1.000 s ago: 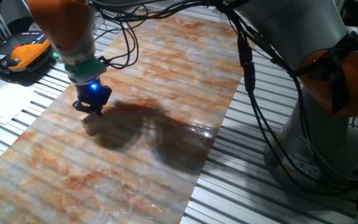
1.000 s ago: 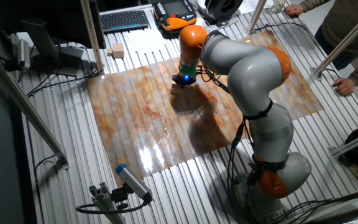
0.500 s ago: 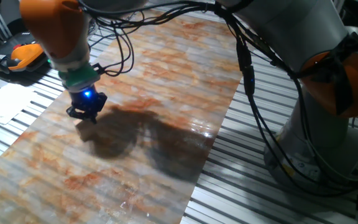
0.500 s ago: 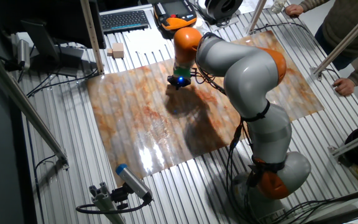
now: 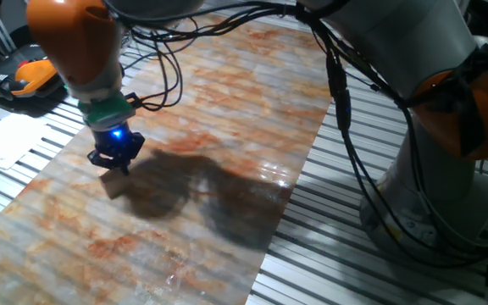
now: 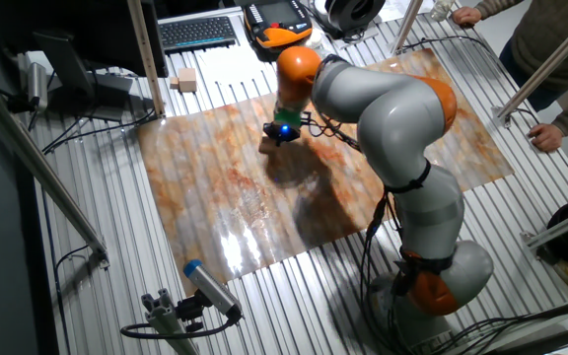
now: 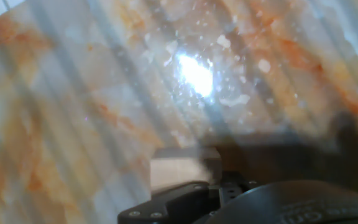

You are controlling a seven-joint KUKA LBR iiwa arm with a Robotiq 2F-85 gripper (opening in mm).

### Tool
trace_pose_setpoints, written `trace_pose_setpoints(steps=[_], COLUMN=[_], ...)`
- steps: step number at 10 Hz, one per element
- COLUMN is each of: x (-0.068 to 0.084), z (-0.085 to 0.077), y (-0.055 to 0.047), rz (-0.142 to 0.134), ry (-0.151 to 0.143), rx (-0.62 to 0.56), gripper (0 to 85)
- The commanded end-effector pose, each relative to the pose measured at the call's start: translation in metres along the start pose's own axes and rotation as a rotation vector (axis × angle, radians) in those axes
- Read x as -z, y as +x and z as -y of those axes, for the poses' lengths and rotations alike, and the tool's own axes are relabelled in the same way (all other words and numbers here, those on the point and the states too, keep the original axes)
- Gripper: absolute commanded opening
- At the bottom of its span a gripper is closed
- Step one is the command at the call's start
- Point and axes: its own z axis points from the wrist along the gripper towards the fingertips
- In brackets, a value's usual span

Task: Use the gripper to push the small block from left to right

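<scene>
The small block (image 5: 112,185) is a light-tan wooden cube on the marbled orange-white mat (image 5: 227,102), near the mat's left edge in this view. My gripper (image 5: 113,165), lit by a blue light, stands upright with its fingers together, the tips low and touching the block's far side. In the other fixed view the gripper (image 6: 280,136) is at the mat's far middle, with the block (image 6: 266,145) just left of it. In the hand view the block (image 7: 185,167) sits against the black gripper base at the bottom edge.
An orange-black pendant (image 5: 24,76) lies off the mat at the left. A keyboard (image 6: 197,32) and a small tan object (image 6: 186,79) lie beyond the mat. A person's hands (image 6: 545,138) are at the right. Cables (image 5: 337,93) hang from the arm.
The gripper has slid along the mat toward its left edge in the first fixed view, and the block has moved with it, staying at the fingertips.
</scene>
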Motion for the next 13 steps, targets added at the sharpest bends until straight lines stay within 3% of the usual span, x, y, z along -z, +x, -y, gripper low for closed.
trace_pose_setpoints(steps=[1,2,3,4,7,8,9,11,13], x=[0.014,0.025,0.033,0.038,0.041,0.043,0.043,0.042,0.040], z=[0.016,0.030,0.042,0.049,0.061,0.067,0.071,0.077,0.075], y=[-0.008,-0.011,-0.010,-0.008,-0.001,0.001,0.002,0.002,0.003], rz=[-0.015,-0.023,-0.015,0.002,0.026,0.046,0.051,0.037,0.028], ry=[-0.012,-0.023,-0.013,0.020,0.062,0.114,0.115,0.087,0.071], rx=[0.025,0.051,0.085,0.125,0.199,0.256,0.259,0.245,0.228], gripper=[0.0,0.0,0.0,0.0,0.0,0.0,0.0,0.0,0.0])
